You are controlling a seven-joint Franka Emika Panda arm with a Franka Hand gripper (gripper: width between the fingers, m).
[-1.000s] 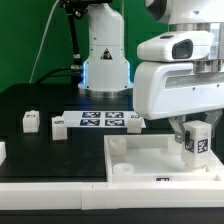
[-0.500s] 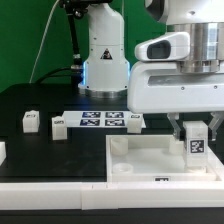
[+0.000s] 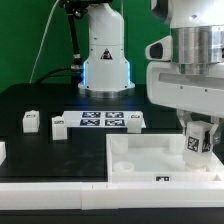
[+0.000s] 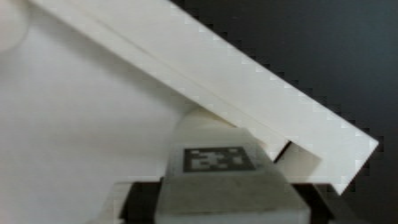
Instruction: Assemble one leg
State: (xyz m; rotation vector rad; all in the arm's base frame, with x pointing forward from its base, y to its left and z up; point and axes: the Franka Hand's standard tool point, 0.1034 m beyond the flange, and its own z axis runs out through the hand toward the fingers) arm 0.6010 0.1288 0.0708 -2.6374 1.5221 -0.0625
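My gripper (image 3: 198, 140) is shut on a small white leg (image 3: 196, 141) with a black-and-white tag. It holds the leg upright over the near corner of the large white square tray (image 3: 150, 160), at the exterior view's right. In the wrist view the leg (image 4: 221, 170) fills the space between the dark fingers (image 4: 146, 198), with the tray's raised rim (image 4: 214, 75) running across just beyond it. Three more white legs (image 3: 31, 121), (image 3: 58, 125), (image 3: 135, 121) stand on the black table.
The marker board (image 3: 100, 120) lies flat in the middle of the table, between the loose legs. The robot's white base (image 3: 104, 60) stands behind it. A white part (image 3: 2, 152) shows at the exterior view's left edge.
The arm has turned at the wrist and shifted slightly toward the exterior view's right, with the leg still held over the tray's near corner.
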